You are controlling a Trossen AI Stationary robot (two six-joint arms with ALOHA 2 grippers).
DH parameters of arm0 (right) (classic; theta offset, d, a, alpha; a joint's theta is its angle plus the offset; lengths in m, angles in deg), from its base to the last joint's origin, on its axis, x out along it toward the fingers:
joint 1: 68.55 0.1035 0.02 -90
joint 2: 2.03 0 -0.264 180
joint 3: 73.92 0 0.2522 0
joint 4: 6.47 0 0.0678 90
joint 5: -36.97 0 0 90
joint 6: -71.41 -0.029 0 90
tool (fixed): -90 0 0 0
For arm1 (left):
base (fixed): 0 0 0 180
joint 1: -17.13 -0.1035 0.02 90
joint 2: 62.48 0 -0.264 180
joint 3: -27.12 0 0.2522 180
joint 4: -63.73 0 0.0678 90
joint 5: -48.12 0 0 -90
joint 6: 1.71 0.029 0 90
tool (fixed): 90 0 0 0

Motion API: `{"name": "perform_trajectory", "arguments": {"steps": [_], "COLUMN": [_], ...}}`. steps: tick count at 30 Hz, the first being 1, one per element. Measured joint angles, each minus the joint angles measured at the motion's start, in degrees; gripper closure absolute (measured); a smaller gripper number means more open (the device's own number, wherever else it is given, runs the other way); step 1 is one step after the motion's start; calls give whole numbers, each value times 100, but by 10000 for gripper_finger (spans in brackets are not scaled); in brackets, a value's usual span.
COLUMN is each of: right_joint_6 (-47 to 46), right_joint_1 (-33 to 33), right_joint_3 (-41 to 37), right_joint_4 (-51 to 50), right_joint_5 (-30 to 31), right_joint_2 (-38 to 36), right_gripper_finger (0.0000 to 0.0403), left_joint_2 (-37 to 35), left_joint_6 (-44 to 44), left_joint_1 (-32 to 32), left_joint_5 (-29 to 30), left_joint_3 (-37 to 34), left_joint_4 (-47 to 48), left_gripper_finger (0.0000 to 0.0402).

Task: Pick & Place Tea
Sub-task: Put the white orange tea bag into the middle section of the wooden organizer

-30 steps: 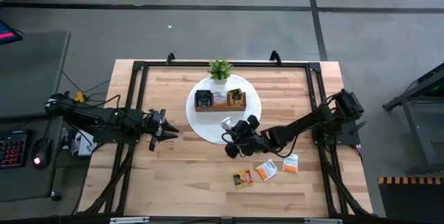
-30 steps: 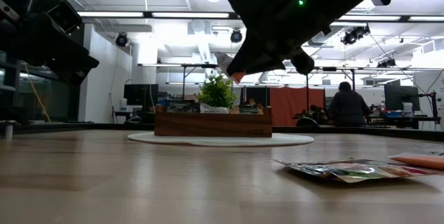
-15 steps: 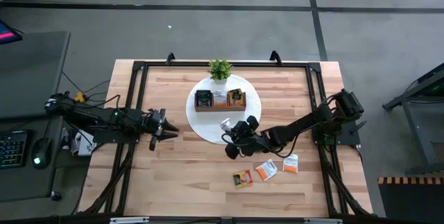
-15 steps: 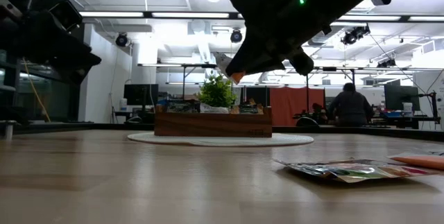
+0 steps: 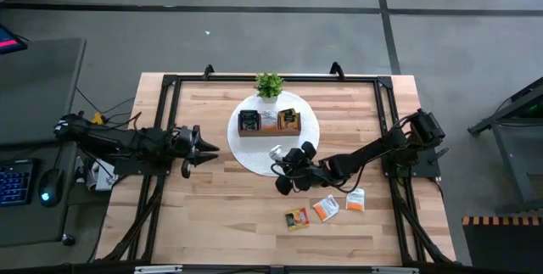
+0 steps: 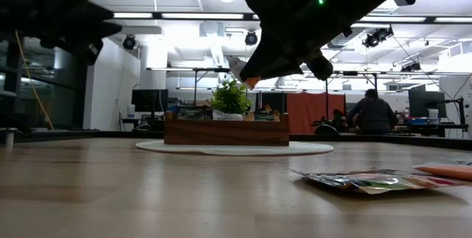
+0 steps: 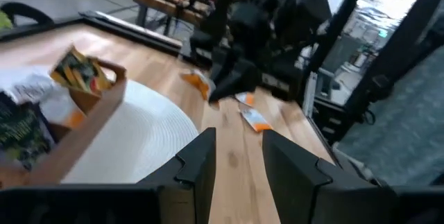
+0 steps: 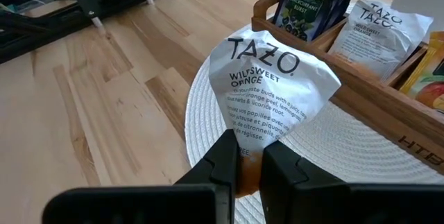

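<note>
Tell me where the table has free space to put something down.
Bare wood lies between the left gripper and the round white mat, and along the table's near edge. It is crowded around the wooden tray and the loose sachets under the right gripper.

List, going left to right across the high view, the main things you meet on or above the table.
Left hand → wooden tray on the round white mat → right hand holding a white sachet → loose sachets on the table.

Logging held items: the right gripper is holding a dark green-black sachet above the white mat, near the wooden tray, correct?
Not quite. The sachet pinched in the right gripper is white, printed Wild Sweet Orange, as the right wrist view shows. It is held above the white mat, near the wooden tray.
</note>
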Motion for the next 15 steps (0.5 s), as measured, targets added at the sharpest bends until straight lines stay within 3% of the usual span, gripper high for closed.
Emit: {"name": "perform_trajectory", "arguments": {"steps": [6, 10, 15], "right_joint_6": [212, 712, 1479], "right_joint_1": [0, 0, 0], "right_joint_3": [13, 224, 690], "right_joint_4": [0, -40, -398], "right_joint_5": [-26, -139, -77], "right_joint_2": [-2, -2, -2], "right_gripper_finger": [373, 373, 373], "left_joint_2": [605, 1252, 2071], "left_joint_6": [-18, -674, -1256], "left_joint_1": [-2, -2, -4], "left_joint_5": [175, 305, 97], "left_joint_3": [772, 1465, 2157], "left_joint_4": [390, 1253, 1398], "left_gripper_finger": [285, 280, 251]}}
